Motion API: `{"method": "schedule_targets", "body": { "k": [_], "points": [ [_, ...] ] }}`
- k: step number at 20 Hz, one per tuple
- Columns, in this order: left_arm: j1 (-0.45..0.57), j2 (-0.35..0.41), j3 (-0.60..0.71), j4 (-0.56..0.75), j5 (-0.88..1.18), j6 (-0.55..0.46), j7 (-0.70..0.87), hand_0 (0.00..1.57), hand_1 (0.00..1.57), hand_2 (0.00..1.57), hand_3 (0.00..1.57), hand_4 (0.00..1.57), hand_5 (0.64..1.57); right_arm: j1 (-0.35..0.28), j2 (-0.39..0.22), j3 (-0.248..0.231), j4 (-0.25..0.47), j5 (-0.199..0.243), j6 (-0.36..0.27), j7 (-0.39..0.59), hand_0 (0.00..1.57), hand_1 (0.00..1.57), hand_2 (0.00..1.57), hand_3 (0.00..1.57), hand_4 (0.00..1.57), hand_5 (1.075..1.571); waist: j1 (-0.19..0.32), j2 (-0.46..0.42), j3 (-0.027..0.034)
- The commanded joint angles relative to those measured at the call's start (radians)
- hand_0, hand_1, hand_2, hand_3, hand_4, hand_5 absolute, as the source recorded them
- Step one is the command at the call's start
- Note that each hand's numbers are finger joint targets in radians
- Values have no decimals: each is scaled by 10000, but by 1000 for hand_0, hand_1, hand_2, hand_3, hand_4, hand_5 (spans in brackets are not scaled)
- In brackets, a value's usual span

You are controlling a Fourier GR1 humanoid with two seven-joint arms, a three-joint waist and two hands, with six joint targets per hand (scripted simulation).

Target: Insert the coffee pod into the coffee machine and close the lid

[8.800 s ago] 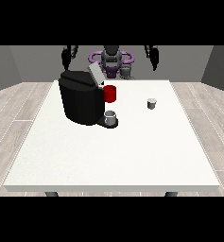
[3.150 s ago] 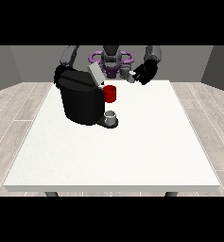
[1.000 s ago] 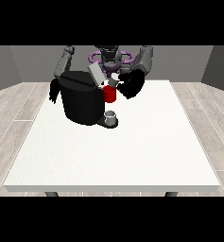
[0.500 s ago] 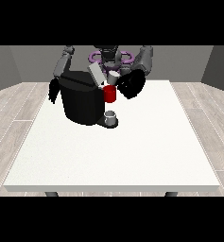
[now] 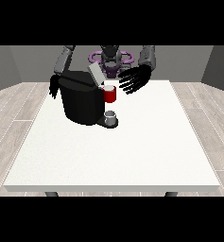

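The robot hand at the view's right point(image 5: 134, 79) had its fingers spread out straight, and it held nothing that I could see. Half a second earlier the same robot hand was more closed and stood right at the top of the coffee machine point(image 5: 82, 97); now it was a little to the side of the machine and the fingers were open. From this I judged that the coffee pod was just let go into the machine. The pod itself I could not make out with certainty: only a small pale spot showed at the opening, near the red part point(image 5: 110, 94) of the machine, so the pod was most probably inside or sitting at the slot.

The lid point(image 5: 96, 74) was tilted up, so it was not yet closed. This part of the task remained.

The robot hand at the view's left point(image 5: 53, 86) hung behind the far side of the machine, and whether its fingers were open I could not tell.

A small grey cup point(image 5: 110, 116) stood on the black drip tray at the foot of the machine.
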Motion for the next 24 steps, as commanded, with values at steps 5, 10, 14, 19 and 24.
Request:
{"method": "schedule_targets", "body": {
  "k": [5, 10, 14, 19, 24],
  "points": [
    [3410, -1196, 682, 161, 1434, -555, -1696, 0, 0, 0, 0, 0, 1571, 2251, 512, 533, -505, 187, 156, 1, 0, 0, 0, 0, 83, 1571, 765, -2799, -22],
    [5363, -1127, 759, 421, 1779, -1415, -2357, 0, 0, 0, 0, 355, 1571, 2987, 971, 1660, -1633, 1109, -310, 258, 0, 0, 0, 0, 0, 1571, 905, -4190, -25],
    [6523, -1222, 825, 544, 1783, -1226, -2074, 0, 0, 0, 0, 342, 1571, 3015, 1507, 2384, -2923, 1504, -950, 1523, 0, 0, 0, 0, 137, 1571, 765, -5657, -23],
    [7673, -985, 821, 465, 1930, -1672, -2826, 0, 0, 0, 0, 333, 1571, 3125, 1590, 3245, -4599, 1604, -894, 1854, 0, 0, 0, 0, 237, 1571, 609, -5686, -8],
    [7931, -1070, 728, -41, 2011, -1476, -3020, 0, 0, 0, 0, 340, 1571, 2686, 1729, 3851, -6469, 1914, -1628, 2967, 0, 0, 0, 0, 200, 1571, 556, -5422, -5]
  ]
}}
